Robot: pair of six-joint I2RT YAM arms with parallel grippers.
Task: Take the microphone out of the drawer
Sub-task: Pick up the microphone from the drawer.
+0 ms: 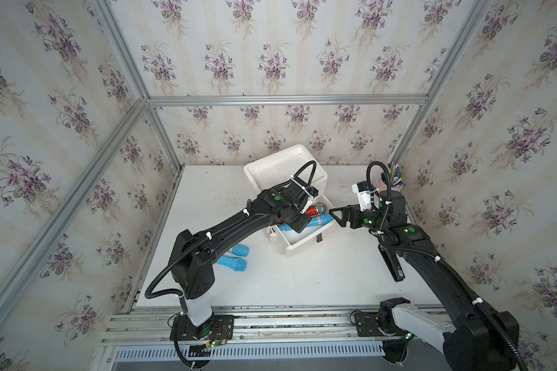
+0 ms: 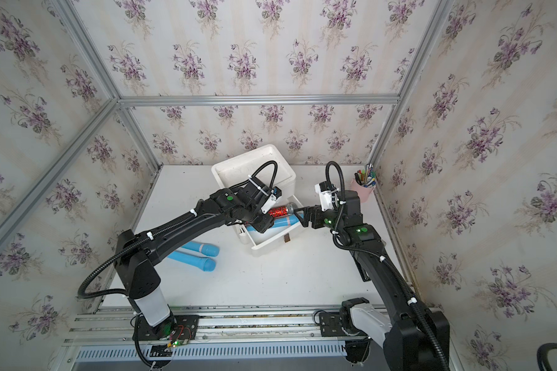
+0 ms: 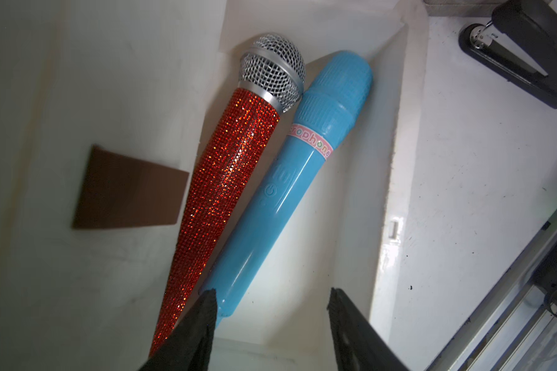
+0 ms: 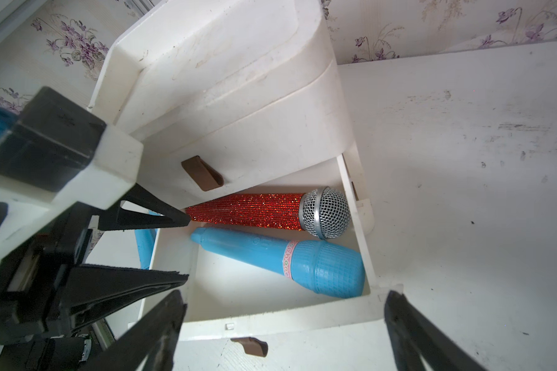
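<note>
A pink cup (image 2: 362,191) packed with coloured pens (image 2: 365,175) stands upright on the white, scuffed desk (image 2: 303,276). It is beyond the right hand (image 2: 298,216), off to its outer side and well apart from it. Violet-flowered wallpaper (image 2: 238,64) covers the walls behind.

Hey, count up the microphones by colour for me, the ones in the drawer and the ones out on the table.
Blue microphones: 3, one in the drawer, two on the table
Red glitter microphone: 1, in the drawer
Total: 4
</note>
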